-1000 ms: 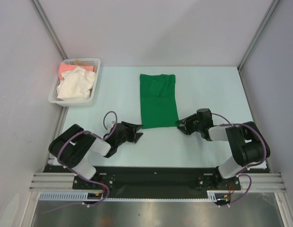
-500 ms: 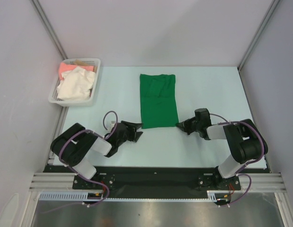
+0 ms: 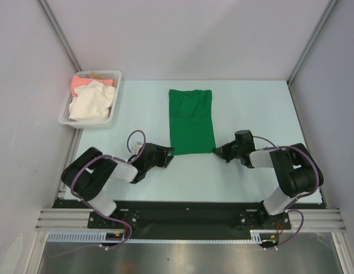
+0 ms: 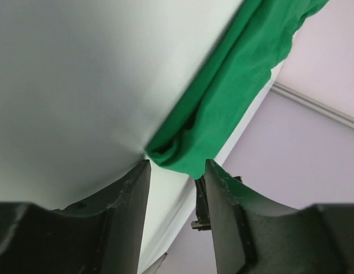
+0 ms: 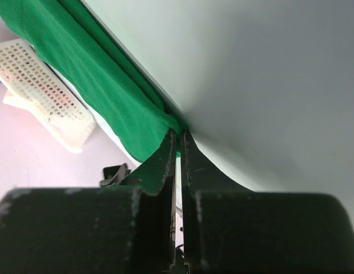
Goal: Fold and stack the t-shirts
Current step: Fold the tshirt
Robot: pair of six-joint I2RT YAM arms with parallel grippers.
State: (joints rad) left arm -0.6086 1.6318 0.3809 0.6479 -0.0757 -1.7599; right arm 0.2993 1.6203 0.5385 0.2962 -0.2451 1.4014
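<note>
Lengthwise, green t-shirt (image 3: pixel 191 121) near-to-far.

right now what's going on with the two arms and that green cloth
Both arms are at the near edge of the bright green cloth t-shirt, which lies folded into a long rectangle on the pale table. The left gripper is open, jaws either side of the near left corner. The right gripper is shut at the near right corner; whether it has cloth pinched is unclear. A cream-white shirt and a salmon-pink shirt sit in the white plastic lattice basket, far left.
</note>
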